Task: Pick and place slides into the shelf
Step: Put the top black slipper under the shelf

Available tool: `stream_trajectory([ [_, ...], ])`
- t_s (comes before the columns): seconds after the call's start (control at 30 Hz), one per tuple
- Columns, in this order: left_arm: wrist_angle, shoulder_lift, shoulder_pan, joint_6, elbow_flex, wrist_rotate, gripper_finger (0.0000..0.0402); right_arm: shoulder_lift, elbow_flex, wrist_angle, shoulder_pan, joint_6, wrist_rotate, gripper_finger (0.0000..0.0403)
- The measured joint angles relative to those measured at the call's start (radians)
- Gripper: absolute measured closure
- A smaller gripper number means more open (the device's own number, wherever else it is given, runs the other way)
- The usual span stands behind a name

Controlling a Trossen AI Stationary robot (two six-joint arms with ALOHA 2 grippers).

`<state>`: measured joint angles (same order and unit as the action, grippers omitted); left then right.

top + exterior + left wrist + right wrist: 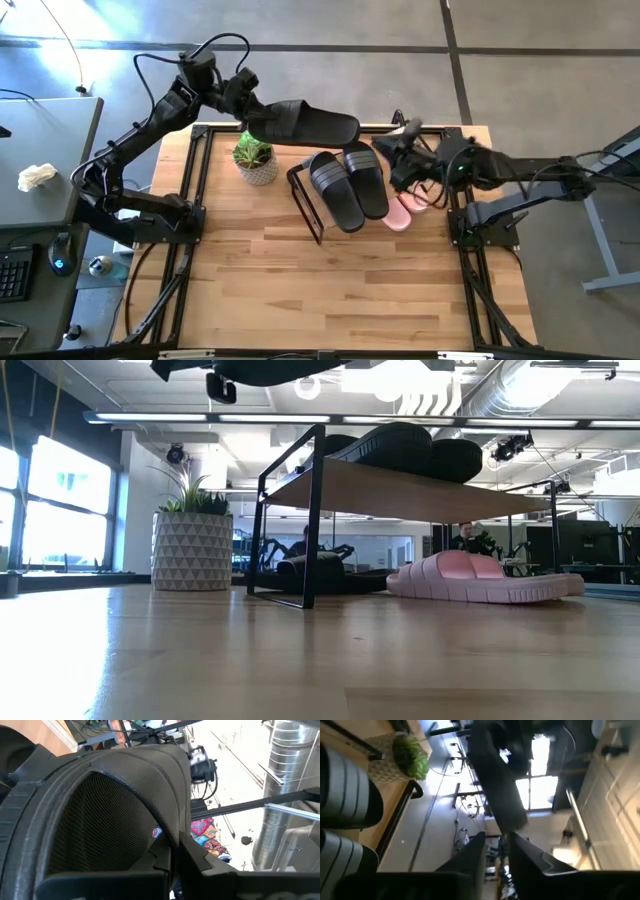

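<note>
My left gripper (248, 108) is shut on a black slide (310, 124) held in the air over the table's far edge, beyond the plant. That slide also shows at the low view's top (270, 370). Two black slides with ribbed straps (348, 185) lie side by side on the shelf's wood board (400, 495). The pale pink slides (400, 212) rest sole-down on the table at the shelf's right, also seen in the low view (470, 578). My right gripper (496, 855) hovers near the shelf's far right corner, fingers a narrow gap apart, holding nothing. My left gripper holds the black slide at its strap end (268, 118), the end nearest the arm. The wrist view looks into the strap's mesh lining (100, 820), with one finger (200, 870) beside the strap's edge. The slide is lifted clear, roughly level, its free end pointing toward the table's right.
A potted green plant (256, 158) in a patterned white pot stands left of the shelf, under the held slide. The shelf's black frame (305, 205) sits mid-table toward the far edge. The table's near half is bare wood (330, 290). A person sits in the room beyond (462, 538).
</note>
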<state>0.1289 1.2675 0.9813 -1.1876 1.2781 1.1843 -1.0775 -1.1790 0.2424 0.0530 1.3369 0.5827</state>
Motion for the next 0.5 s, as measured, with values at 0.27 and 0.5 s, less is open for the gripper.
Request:
stream_trajectory([
  [0.27,0.001,0.000,0.000,-0.023,0.000,0.022,0.0400,-0.036,0.000,-0.119,0.053,0.279,0.063,0.0243],
  [0.5,0.001,0.000,0.000,-0.035,0.000,0.033,0.0400,-0.044,0.000,-0.134,0.039,0.419,0.007,0.0233],
])
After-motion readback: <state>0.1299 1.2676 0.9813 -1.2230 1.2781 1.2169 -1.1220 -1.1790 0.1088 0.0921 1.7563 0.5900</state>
